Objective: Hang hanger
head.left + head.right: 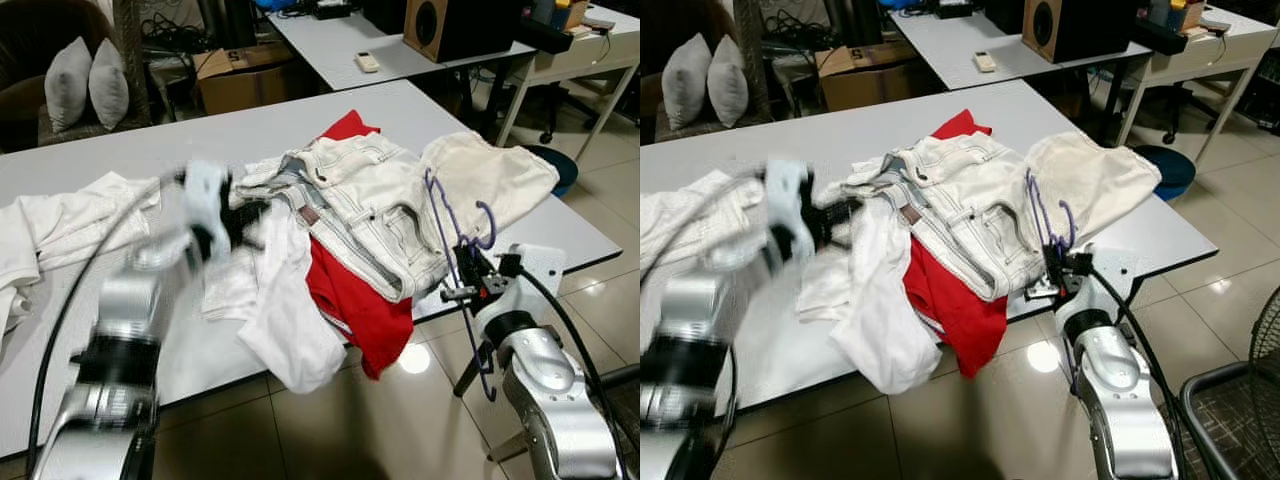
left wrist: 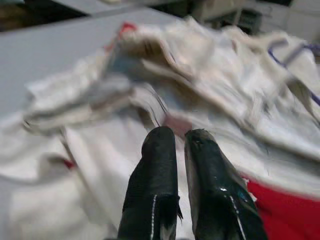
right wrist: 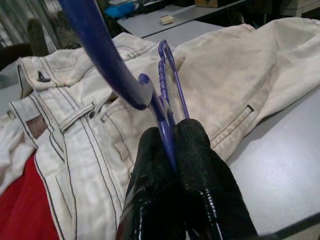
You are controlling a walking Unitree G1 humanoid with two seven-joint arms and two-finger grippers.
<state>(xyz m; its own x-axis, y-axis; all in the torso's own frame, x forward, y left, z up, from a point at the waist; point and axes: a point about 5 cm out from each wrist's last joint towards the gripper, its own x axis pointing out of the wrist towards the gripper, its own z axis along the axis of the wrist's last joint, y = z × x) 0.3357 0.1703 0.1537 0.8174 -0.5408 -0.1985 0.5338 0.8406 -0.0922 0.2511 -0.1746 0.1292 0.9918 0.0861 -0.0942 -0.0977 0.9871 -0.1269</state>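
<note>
At the 4 o'clock edge of the grey tabletop [image 1: 250,125], the right gripper [image 3: 172,145] has its jaws clamped on a purple hanger [image 1: 447,225], which stands nearly upright with its hook over the cream jeans [image 1: 375,215] and its lower part hanging below the tabletop's edge beside the silver arm. The jeans lie on a red garment [image 1: 365,310], with a white shirt [image 1: 290,320] draped at 7 o'clock of them and a cream garment [image 1: 490,175] at 2 o'clock. The left gripper [image 2: 180,137], blurred, hovers over the white shirt at 9 o'clock of the jeans, its jaws nearly together and holding nothing.
</note>
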